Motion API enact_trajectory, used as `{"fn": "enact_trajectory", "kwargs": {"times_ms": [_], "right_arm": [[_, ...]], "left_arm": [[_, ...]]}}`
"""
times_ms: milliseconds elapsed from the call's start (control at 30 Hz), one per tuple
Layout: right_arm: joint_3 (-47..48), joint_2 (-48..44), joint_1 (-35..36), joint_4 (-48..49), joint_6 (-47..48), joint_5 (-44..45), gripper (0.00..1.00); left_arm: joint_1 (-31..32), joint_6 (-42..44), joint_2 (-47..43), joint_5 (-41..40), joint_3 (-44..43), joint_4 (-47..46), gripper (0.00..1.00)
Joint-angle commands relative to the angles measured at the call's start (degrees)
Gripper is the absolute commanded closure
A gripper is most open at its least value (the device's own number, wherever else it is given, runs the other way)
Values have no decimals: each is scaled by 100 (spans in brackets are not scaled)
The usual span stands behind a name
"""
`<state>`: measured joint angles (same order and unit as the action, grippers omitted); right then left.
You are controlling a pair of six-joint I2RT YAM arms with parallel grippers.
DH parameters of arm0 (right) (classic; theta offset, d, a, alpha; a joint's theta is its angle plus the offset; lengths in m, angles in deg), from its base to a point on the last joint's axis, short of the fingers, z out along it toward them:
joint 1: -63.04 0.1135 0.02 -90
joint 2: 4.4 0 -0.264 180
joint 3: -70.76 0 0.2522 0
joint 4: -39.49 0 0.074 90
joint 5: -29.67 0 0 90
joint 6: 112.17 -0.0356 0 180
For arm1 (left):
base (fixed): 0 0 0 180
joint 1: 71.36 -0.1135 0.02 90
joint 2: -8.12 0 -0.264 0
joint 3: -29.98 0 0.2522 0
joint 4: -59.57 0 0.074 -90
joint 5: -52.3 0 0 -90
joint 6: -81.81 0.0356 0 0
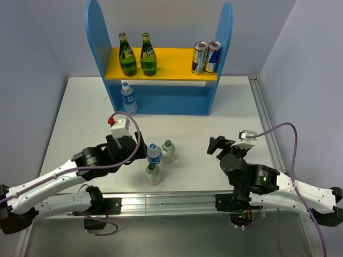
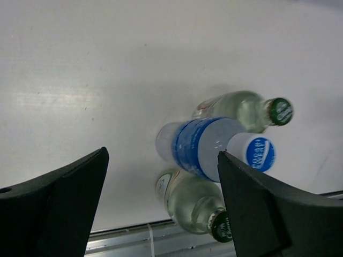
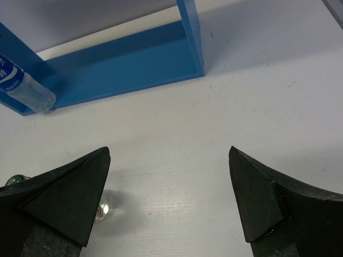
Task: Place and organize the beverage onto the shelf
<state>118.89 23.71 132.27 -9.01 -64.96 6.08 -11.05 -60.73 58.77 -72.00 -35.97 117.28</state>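
Observation:
The shelf [image 1: 95,37] stands at the back of the table, its yellow upper board [image 1: 171,61] holding two green bottles [image 1: 127,55] and two cans [image 1: 206,57]. A water bottle [image 1: 127,99] stands on the blue base at the left and also shows in the right wrist view [image 3: 24,88]. Three bottles stand together mid-table: a blue-labelled water bottle [image 1: 154,153] and two clear green-capped bottles [image 1: 168,151] [image 1: 153,174]. My left gripper [image 1: 140,151] is open just left of them; its view shows the water bottle [image 2: 206,147] near the right finger. My right gripper [image 1: 214,145] is open and empty, to their right.
The shelf's blue base [image 3: 123,61] lies ahead of my right gripper [image 3: 169,152]. The table's near edge has a metal rail [image 1: 177,201] close in front of the nearest clear bottle [image 2: 195,206]. The far clear bottle [image 2: 244,107] stands behind the water bottle.

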Motion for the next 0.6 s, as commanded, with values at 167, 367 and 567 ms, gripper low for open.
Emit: {"fn": "enact_trajectory", "kwargs": {"times_ms": [167, 367, 567], "right_arm": [[17, 53, 29, 29, -134, 153, 2], [26, 10, 20, -15, -160, 162, 2], [8, -70, 29, -15, -169, 162, 2]], "left_arm": [[762, -1953, 769, -691, 41, 1598, 11], [1166, -2472, 1262, -622, 208, 1662, 10], [1457, -2560, 1605, -516, 323, 1336, 10]]}}
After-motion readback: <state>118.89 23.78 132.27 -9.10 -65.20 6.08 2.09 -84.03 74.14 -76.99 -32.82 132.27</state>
